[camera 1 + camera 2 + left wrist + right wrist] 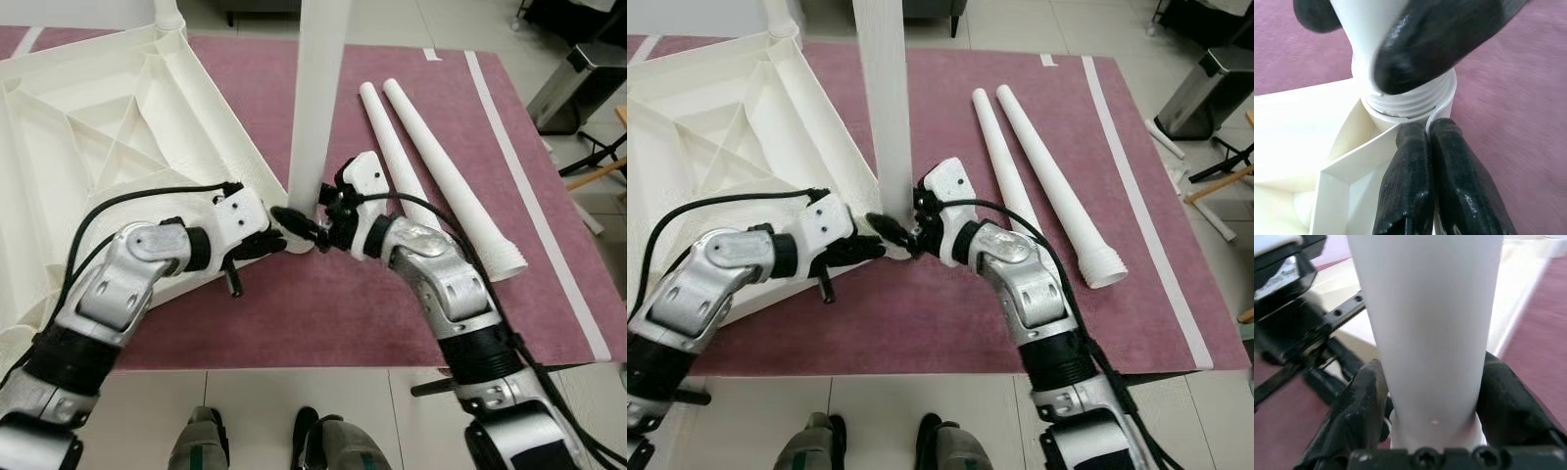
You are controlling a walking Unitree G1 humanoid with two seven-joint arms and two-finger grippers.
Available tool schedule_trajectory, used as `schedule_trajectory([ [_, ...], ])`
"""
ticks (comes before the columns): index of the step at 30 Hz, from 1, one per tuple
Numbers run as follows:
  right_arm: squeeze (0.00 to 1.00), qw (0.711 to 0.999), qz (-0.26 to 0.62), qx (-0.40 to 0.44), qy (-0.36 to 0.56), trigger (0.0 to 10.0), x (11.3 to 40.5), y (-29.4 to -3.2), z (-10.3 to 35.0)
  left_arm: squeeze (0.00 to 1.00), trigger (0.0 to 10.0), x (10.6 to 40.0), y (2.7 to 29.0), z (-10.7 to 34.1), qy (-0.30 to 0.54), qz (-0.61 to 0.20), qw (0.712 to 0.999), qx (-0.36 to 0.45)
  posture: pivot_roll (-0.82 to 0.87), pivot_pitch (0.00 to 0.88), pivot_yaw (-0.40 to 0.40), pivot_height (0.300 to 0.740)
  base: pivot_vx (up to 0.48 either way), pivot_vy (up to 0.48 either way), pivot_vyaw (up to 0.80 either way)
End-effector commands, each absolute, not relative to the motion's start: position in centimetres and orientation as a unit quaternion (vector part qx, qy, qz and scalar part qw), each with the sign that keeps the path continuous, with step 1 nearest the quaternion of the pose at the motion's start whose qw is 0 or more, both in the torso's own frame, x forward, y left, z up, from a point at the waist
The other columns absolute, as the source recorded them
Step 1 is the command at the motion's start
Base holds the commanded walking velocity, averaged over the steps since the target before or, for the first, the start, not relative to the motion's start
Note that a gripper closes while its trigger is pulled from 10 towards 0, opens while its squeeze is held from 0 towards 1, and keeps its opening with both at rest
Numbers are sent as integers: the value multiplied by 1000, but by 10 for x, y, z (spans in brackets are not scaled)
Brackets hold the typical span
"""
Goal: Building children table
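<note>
White tabletop lies upside down on maroon rug, ribbed underside up. One table leg stands upright at its near corner, threaded end at the corner socket. Right pincer closed around that leg's base, a finger on either side. Left pincer pinched shut on the tabletop's corner rim just beside the socket. Two spare legs lie side by side on the rug, right of the upright leg.

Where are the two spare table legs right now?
The two spare legs lie side by side on the maroon rug, on the robot's right, just beyond the right end effector, which grips the upright leg.
</note>
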State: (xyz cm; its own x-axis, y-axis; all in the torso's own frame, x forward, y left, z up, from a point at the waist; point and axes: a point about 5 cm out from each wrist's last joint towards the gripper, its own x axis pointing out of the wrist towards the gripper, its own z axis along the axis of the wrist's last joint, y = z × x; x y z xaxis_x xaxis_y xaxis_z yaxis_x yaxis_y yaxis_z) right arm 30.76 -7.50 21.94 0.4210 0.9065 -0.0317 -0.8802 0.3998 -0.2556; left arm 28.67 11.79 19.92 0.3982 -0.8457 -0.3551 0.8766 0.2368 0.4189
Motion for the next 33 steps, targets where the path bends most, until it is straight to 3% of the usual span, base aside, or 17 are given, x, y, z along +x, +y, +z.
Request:
schedule_trajectory([
  [1, 0, 798, 588, -114, -74, 10000, 295, -61, 223, 0, 0, 276, 105, 219, -35, -579, 762, 288, 146, 190, -38, 740, 0, 0, 0],
  [7, 0, 761, 632, -136, -59, 10000, 292, -70, 223, 0, 0, 243, 119, 218, -20, -627, 719, 299, 159, 183, -48, 740, 0, 0, 0],
  [8, 0, 757, 638, -128, -59, 39, 292, -68, 223, 0, 0, 237, 121, 217, -15, -633, 714, 298, 166, 181, -52, 740, 0, 0, 0],
  [14, 0, 748, 653, -100, -57, 0, 290, -63, 223, 0, 0, 233, 123, 214, -9, -626, 723, 292, 170, 179, -57, 740, 0, 0, 0],
  [20, 0, 761, 640, -97, -50, 0, 293, -59, 219, 0, 0, 237, 122, 213, -11, -610, 738, 288, 166, 178, -56, 740, 0, 0, 0],
  [21, 0, 781, 615, -100, -41, 0, 299, -57, 215, 0, 0, 243, 120, 213, -13, -596, 750, 287, 163, 178, -56, 740, 0, 0, 0],
  [22, 0, 781, 615, -100, -41, 0, 299, -57, 215, 0, 0, 243, 120, 213, -13, -596, 750, 287, 163, 178, -56, 740, 0, 0, 0],
  [24, 0, 855, 506, -113, -4, 0, 315, -51, 199, 0, 0, 269, 112, 214, -17, -544, 791, 280, 156, 182, -51, 740, 0, 0, 0],
  [27, 0, 874, 471, -119, 6, 0, 319, -50, 195, 0, 0, 277, 109, 215, -16, -527, 803, 279, 156, 182, -51, 740, 0, 0, 0],
  [30, 0, 924, 365, -113, 34, 0, 331, -47, 183, 0, 0, 303, 101, 216, -11, -480, 833, 275, 150, 189, -42, 740, 0, 0, 0],
  [33, 0, 952, 282, -104, 51, 0, 340, -48, 177, 0, 0, 323, 96, 217, 0, -443, 852, 279, 147, 191, -38, 740, 0, 0, 0],
])
